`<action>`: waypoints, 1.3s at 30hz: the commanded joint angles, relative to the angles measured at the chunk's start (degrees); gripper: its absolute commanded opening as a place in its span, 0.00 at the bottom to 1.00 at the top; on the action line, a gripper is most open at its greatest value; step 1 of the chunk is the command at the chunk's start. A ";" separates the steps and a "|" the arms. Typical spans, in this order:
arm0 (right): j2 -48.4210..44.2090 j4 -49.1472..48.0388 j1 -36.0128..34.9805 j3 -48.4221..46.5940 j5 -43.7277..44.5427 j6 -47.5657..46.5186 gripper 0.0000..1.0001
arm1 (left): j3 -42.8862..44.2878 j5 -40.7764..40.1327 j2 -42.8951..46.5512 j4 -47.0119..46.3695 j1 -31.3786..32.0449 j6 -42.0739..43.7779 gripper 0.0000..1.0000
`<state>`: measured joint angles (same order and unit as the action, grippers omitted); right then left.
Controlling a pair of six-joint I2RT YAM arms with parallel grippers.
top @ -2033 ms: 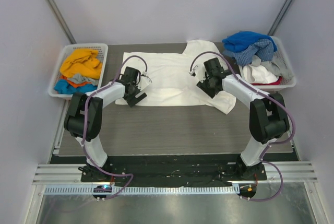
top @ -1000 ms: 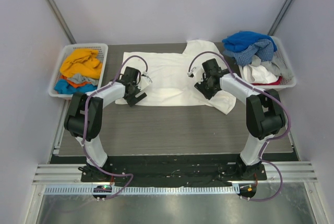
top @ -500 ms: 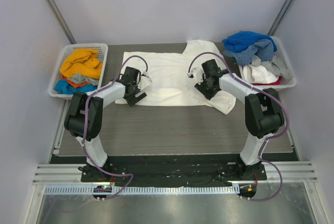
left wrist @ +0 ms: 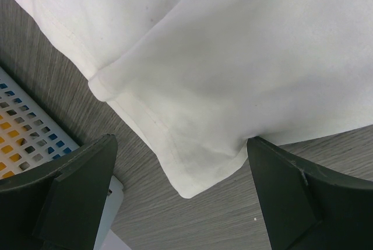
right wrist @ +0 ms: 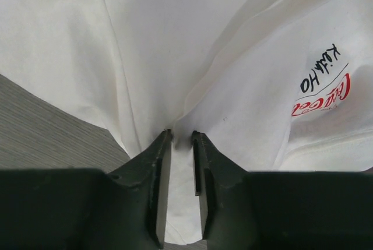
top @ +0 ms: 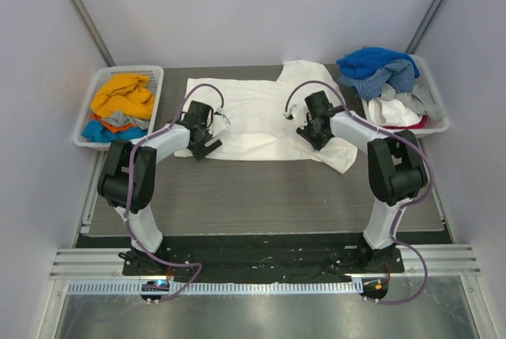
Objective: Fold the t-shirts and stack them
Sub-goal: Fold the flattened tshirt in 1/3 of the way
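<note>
- The white t-shirt (top: 253,118) lies spread across the far half of the bench (top: 261,189). Its body is mostly flat, and one sleeve side is rumpled at the right.
- The step in hand looks like spreading this shirt flat, with the right arm taking hold of its rumpled side.
- The right fingers (right wrist: 157,168) stand nearly together with a ridge of white cloth pinched between them. Creases run into the tips, and the red logo (right wrist: 320,101) sits just to their right.
- The left fingers (left wrist: 76,180) are spread as wide as they go and hold nothing. They straddle the shirt's near-left hem corner, low over the bench.
- The next move calls for the right fingers to close on the cloth and pull the rumpled side straight. They can then let go, while the left hand stays put.
- The orange t-shirt (top: 122,98) waits in the left basket (top: 156,90). The blue t-shirt (top: 375,61) is piled in the right basket (top: 439,122).
</note>
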<state>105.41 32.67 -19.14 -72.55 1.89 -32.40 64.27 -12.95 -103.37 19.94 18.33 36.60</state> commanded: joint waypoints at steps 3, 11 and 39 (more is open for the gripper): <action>0.33 -2.08 0.68 -0.66 0.83 -0.64 0.17 | -0.81 -0.76 -0.78 -1.22 -0.22 0.67 1.00; -0.20 -2.08 0.77 -1.80 3.20 -0.82 0.01 | -0.81 -0.23 -1.04 -1.22 -0.13 0.31 1.00; 11.22 -1.82 3.58 -27.11 18.76 -4.60 0.01 | -0.64 -1.20 -1.83 -1.66 0.04 -0.12 1.00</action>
<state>115.85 31.33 -15.38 -95.57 18.70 -36.25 64.27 -13.50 -103.57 19.49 18.39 36.51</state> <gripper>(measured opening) 0.040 0.996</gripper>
